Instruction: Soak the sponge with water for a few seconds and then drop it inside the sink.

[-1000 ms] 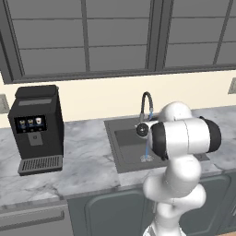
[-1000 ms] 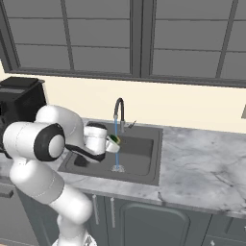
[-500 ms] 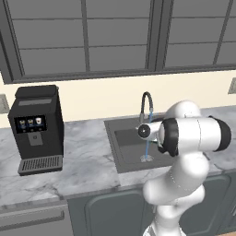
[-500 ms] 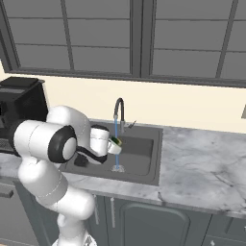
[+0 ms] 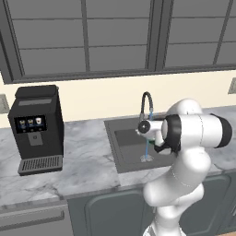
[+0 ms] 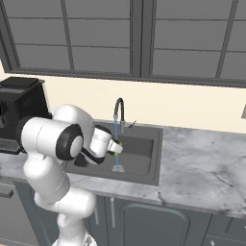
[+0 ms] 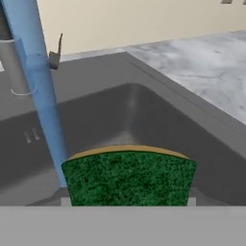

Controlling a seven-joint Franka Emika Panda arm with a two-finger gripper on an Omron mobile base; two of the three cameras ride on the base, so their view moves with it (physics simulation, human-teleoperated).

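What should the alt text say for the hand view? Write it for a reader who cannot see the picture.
A green-topped sponge with a yellow layer behind it is held close to the camera over the dark grey sink. A blue stream of water falls just beside the sponge's left edge. Grey marbled counter lies beyond the basin.

arm [image 5: 184,152]: glossy white rounded links | dark joint bands | bulbous elbow
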